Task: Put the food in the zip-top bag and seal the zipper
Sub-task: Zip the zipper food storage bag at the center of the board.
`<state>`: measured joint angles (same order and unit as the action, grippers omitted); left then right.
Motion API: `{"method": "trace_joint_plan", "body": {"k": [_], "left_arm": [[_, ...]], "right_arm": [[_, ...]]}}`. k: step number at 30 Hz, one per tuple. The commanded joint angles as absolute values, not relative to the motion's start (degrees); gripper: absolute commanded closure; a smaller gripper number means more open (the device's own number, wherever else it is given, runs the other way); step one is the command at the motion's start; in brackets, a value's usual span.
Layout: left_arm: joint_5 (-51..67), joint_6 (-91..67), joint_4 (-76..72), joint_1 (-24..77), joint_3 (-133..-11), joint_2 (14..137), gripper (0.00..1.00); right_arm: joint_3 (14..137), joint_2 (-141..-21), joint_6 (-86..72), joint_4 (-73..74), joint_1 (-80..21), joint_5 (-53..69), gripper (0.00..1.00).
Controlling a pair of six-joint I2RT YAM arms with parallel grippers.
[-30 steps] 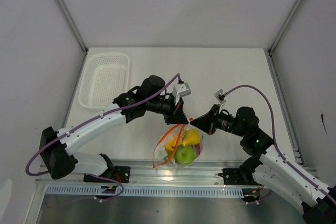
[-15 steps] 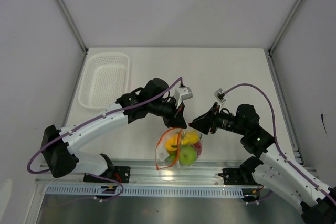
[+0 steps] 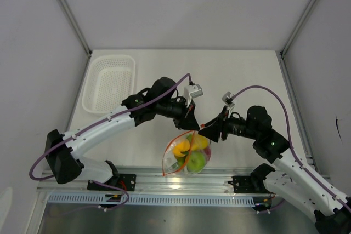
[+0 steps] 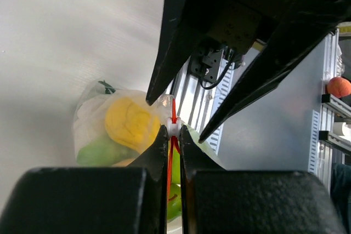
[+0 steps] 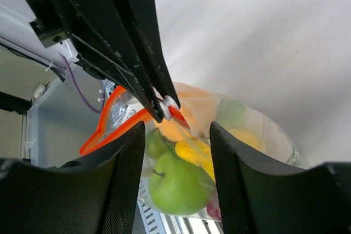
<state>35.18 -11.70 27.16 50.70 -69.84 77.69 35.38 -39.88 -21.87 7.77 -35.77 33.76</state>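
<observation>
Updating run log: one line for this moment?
left gripper shut on zipper | right gripper open | food in zip-top bag, unsealed

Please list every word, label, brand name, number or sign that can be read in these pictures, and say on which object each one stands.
There are none: no view shows a word, label, brand, number or sign that can be read.
The zip-top bag, its orange-red zipper and the white basket show no print at all.
</observation>
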Motion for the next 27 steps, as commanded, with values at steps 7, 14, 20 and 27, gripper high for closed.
{"method": "trace_joint_plan", "body": {"k": [7,14,20,27], "left_arm": [[42.80,-15.47,19.17,50.01,-69.88,74.88,0.99],[46.41,-14.94,17.93,49.92,-68.12,74.09,0.99],[47.81,-13.80,18.63,49.40,-66.62,73.48,0.99],[49.30,-12.57,19.60,48.60,-66.62,72.86,0.99]], "right_arm": [[34.20,-41.48,-20.04,2.90,-35.68,37.97,0.49],[31.47,-42.45,-18.46,-4.82,-35.68,43.32,0.46],[31.99,-43.07,-16.18,-3.00,-35.59,40.17,0.26],[31.12,-44.73,-16.87,-5.71,-35.42,44.81,0.27]]}}
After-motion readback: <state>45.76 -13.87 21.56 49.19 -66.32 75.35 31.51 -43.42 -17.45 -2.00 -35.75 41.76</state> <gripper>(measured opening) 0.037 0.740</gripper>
